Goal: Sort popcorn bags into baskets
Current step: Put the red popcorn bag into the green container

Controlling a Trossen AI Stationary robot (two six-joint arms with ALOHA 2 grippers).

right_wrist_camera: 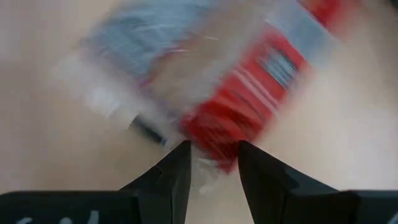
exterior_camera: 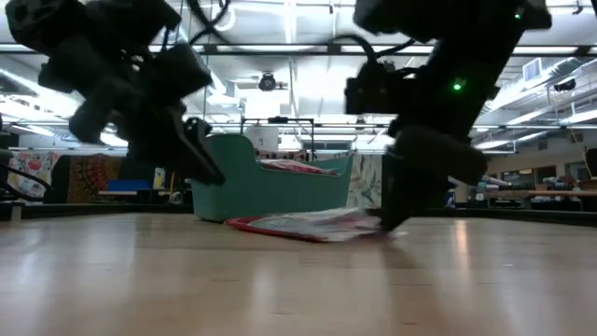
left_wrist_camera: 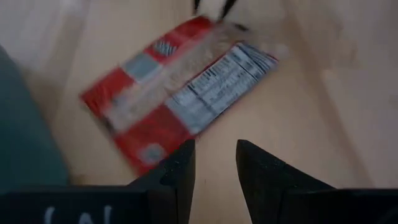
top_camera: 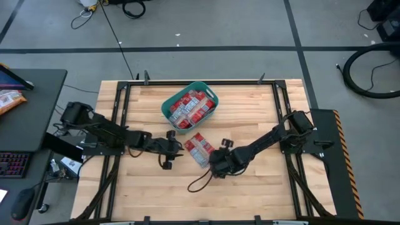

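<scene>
A teal basket [top_camera: 189, 105] stands near the table's far edge, with several red popcorn packets [top_camera: 192, 107] lying in it. One more red packet [top_camera: 199, 149] lies flat on the wood in front of it, seen also in the low view [exterior_camera: 308, 224]. My left gripper [top_camera: 178, 147] hovers open just left of this packet [left_wrist_camera: 180, 93], clear of it. My right gripper [top_camera: 215, 161] is open and low at the packet's near right end [right_wrist_camera: 214, 152], with a finger on either side of it. My right gripper comes from above, slanting down at the loose packet's near right end [right_wrist_camera: 217, 140], which reaches into the gap between the open fingers [right_wrist_camera: 177, 171]. Whether a finger touches it, I cannot tell. The packet lies flat on the table.
A black cable loop [top_camera: 199, 183] hangs above the wood from my right arm. Dark frame rails [top_camera: 282, 112] run along the table's sides. A desk [top_camera: 37, 94] with an orange snack bag [top_camera: 9, 100] stands off the left edge. Bare wood [top_camera: 250, 194] lies toward the near edge.
</scene>
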